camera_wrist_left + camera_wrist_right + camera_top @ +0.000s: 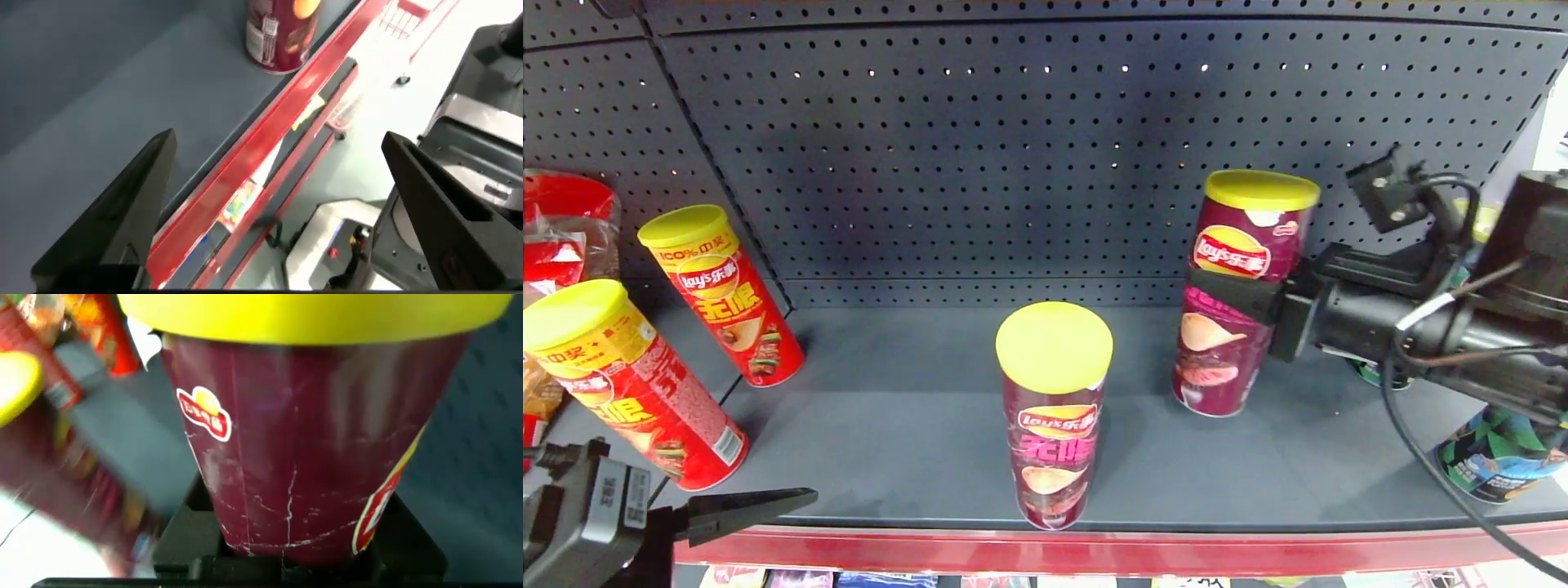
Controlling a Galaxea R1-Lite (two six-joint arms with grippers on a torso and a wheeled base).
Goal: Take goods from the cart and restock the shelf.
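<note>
Left claw [278, 145] hangs by the shelf [915, 425] front lip, fingers spread apart, holding nothing. Right claw [1237, 296] clamped round purple chip can [1254, 237], roughly upright, base above shelf board. Second purple can [1054, 416] stands left of that claw, nearer the lip. Red can [629, 384] just beyond left claw.

Dark grey pegboard wall [980, 163], light glinting through holes, pale floor [359, 175]

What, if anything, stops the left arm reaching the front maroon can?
Probably nothing, so yes. The left gripper is open and empty at the shelf edge, with bare surface between it and the front maroon can. The nearest red can stands off to the side.
</note>
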